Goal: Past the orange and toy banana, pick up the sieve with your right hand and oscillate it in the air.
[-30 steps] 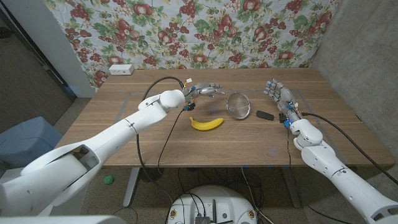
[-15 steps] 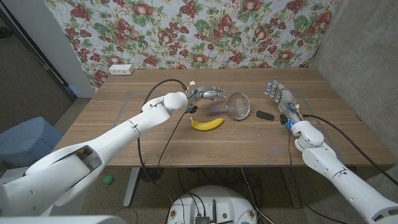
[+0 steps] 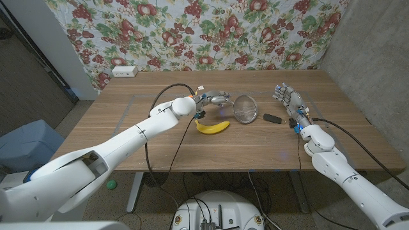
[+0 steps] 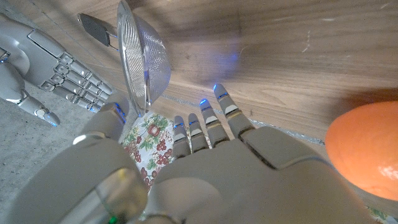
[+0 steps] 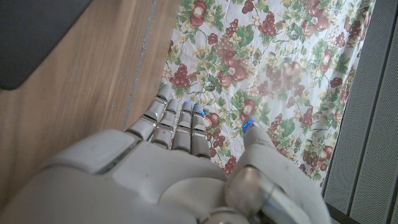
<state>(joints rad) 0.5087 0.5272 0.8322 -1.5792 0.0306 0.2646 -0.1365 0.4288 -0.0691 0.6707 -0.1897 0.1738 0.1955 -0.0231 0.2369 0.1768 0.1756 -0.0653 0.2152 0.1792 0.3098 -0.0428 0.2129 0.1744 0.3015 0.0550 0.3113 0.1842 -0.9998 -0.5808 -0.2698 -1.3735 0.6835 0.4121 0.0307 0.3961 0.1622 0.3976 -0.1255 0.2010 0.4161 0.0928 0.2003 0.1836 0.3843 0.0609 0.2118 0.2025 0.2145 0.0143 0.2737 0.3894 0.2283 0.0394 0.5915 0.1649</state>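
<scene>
The metal mesh sieve (image 3: 245,107) lies mid-table with its black handle (image 3: 273,118) pointing toward my right hand (image 3: 287,99). That hand stands just right of the handle, fingers spread and holding nothing. My left hand (image 3: 217,98) hovers at the sieve's left rim with its fingers apart. In the left wrist view its thumb (image 4: 117,113) is close beside the sieve (image 4: 146,62), with the right hand (image 4: 56,62) beyond. The yellow toy banana (image 3: 212,127) lies in front of the left hand. The orange (image 4: 367,149) sits by the left wrist. The right hand (image 5: 180,168) faces the floral cloth.
A white box (image 3: 124,71) sits at the table's back left corner. A black cable (image 3: 167,89) loops over the left forearm. A floral cloth (image 3: 211,32) hangs behind the table, with a grey wall on the right and a blue bin (image 3: 29,144) on the floor at left.
My left hand has slid right, closer to the sieve's rim. The right hand, sieve and banana have stayed put.
</scene>
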